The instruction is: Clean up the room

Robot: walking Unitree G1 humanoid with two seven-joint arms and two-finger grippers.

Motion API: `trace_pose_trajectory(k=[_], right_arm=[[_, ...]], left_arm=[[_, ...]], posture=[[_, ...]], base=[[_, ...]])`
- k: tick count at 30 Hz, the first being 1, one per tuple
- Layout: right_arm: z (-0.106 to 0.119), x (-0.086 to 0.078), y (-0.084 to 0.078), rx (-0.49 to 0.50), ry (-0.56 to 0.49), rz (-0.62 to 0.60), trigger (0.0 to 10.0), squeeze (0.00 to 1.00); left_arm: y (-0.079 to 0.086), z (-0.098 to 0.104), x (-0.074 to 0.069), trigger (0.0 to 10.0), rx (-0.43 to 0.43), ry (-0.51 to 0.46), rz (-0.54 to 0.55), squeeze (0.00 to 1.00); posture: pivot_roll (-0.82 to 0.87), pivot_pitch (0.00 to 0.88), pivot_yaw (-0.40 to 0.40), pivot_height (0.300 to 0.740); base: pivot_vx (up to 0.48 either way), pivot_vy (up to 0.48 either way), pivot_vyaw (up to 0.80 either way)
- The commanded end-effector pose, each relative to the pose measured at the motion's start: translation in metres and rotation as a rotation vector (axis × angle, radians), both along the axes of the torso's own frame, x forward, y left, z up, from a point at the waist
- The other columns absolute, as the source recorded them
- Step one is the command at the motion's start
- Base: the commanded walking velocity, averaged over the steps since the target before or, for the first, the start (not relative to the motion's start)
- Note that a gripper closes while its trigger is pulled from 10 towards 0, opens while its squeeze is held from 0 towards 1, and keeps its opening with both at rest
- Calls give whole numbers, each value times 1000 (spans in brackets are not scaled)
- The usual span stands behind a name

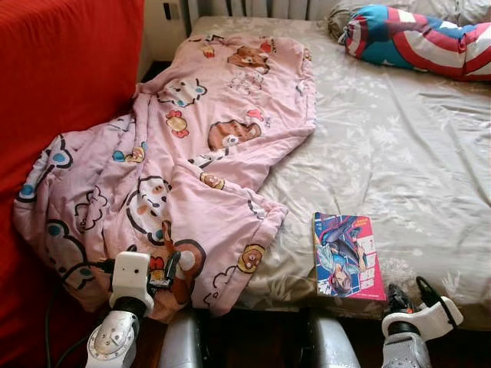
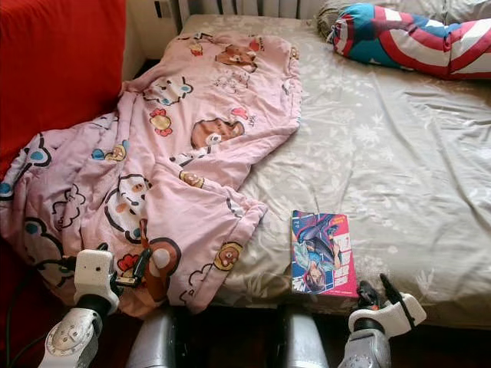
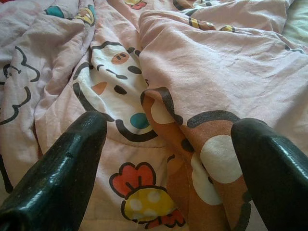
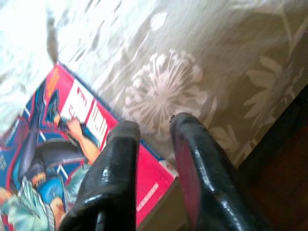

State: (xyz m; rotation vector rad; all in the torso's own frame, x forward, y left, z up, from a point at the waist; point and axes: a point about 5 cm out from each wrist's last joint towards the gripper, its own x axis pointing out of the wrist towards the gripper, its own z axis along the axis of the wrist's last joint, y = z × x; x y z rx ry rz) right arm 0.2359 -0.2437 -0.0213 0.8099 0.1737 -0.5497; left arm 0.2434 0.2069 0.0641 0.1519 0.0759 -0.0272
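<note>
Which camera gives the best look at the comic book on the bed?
The left eye view: the comic book lies whole near the bed's front edge. The right eye view shows it equally complete. The right wrist view catches only part of it, blurred, behind the right gripper.

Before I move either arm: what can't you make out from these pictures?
- Bed under the pink blanket: covered, both eye views.
- Striped pillow: cut off by the eye views' edge.
- Comic book cover text: blurred, right wrist view; right gripper hides its corner.
- Floor: dark.

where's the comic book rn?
The comic book lies flat at the near edge of the bed, on the robot's right, just ahead of the right gripper and right of the pink blanket.
</note>
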Motion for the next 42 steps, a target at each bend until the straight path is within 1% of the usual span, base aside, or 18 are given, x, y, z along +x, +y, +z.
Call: trace_pose_trajectory(k=[1,6,9,10,11,13,15,16,17,19,24,27,29,34,37,40,42], right_arm=[[-3,-5,-2,12,5,-21,10000,1000],[-3,-6,-7,8,-3,-28,10000,1000],[-6,-9,-8,9,21,-24,10000,1000],[-7,-8,-7,22,13,-13,10000,1000],[-8,-6,0,44,1,31,10000,1000],[-8,-3,7,61,-6,69,10000,1000],[-8,-2,8,64,-5,68,10000,1000],[-8,0,7,72,0,61,10000,710],[-8,1,7,76,3,56,10000,0],[-8,1,7,81,5,52,10000,0],[-1,12,3,115,-18,17,10000,0],[0,13,2,115,-23,18,10000,0],[3,14,-4,116,-43,-7,10000,0],[3,12,-9,124,-51,-34,10000,0],[1,8,-13,135,-61,-57,10000,0],[-2,5,-12,145,-58,-57,10000,0],[-5,2,-8,160,-62,-35,10000,0]], left_arm=[[1,-2,-3,10000,16,16,-15,0],[1,-3,-4,10000,20,21,-18,0],[1,-3,-5,10000,22,25,-22,0],[1,-4,-5,10000,23,26,-23,0],[2,-4,-6,10000,25,27,-25,0],[2,-3,-6,10000,27,26,-27,0],[3,-2,-6,10000,28,26,-27,0],[4,-1,-7,10000,31,25,-26,0],[5,-1,-8,10000,32,25,-26,0],[5,0,-8,10000,34,26,-27,0],[12,2,-17,10000,67,44,-43,0],[14,3,-18,10000,72,46,-45,0],[17,5,-21,10000,86,54,-50,0],[17,4,-24,10000,95,70,-64,0],[16,5,-25,10000,105,73,-76,0],[16,5,-25,10000,105,75,-80,0],[15,5,-24,10000,106,77,-86,0]], posture=[[56,158,12,591],[58,161,17,591],[60,162,19,591],[63,164,20,591],[64,165,20,591],[71,169,22,591],[75,173,24,591],[86,185,32,591],[86,185,32,591],[92,194,39,591],[128,225,70,591],[131,233,74,591],[140,255,91,591],[141,264,99,591],[143,269,105,591],[140,266,106,591],[143,263,108,591]], base=[[0,0,0],[0,0,0],[0,0,0],[0,0,0],[0,0,0],[0,0,0],[0,0,0],[0,0,0],[0,0,0],[0,0,0],[0,0,0],[0,0,0],[0,0,0],[0,0,0],[0,0,0],[0,0,0],[0,0,0]])
